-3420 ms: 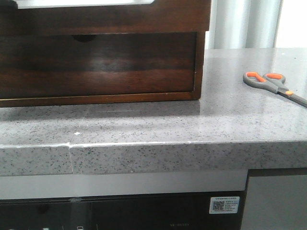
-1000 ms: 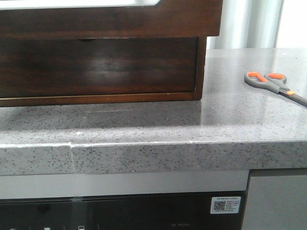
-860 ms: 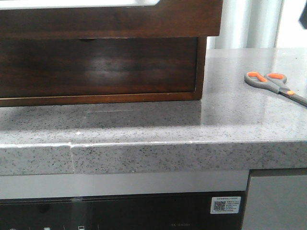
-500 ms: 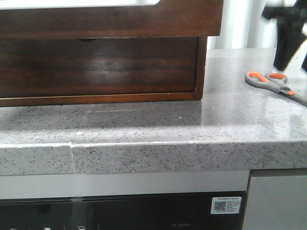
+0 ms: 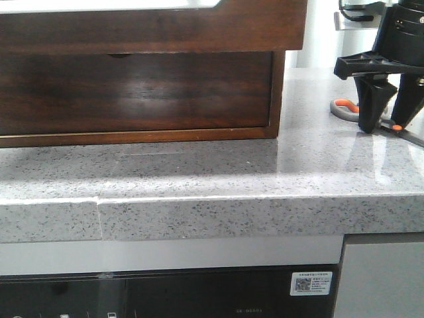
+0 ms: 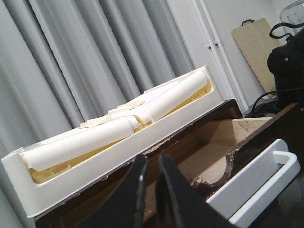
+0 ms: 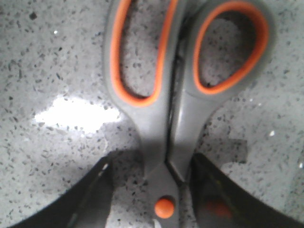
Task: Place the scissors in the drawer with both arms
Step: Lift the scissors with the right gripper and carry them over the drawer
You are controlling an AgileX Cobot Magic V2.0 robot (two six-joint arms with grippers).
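The scissors point(image 5: 345, 113) lie flat on the grey counter to the right of the wooden box, grey handles with orange-lined loops. My right gripper point(image 5: 383, 123) stands open over them, one finger on each side near the orange pivot dot. In the right wrist view the scissors point(image 7: 156, 137) run between the dark fingers point(image 7: 92, 192), and the gripper point(image 7: 152, 190) does not touch them. The drawer point(image 5: 152, 30) juts out at the top of the box, its pale inside point(image 6: 204, 152) showing. My left gripper point(image 6: 152, 164) is shut and empty above the drawer, out of the front view.
A white tray point(image 6: 95, 175) of white rolls sits on top of the box. Below the drawer is the notched lower front point(image 5: 132, 93). The counter's front edge point(image 5: 199, 212) runs across, with a dark appliance beneath. A wooden board point(image 6: 256, 47) leans on the wall.
My right gripper came down from the upper right and now straddles the scissors. The drawer front slid out slightly early on. The scissors have shifted slightly to the left.
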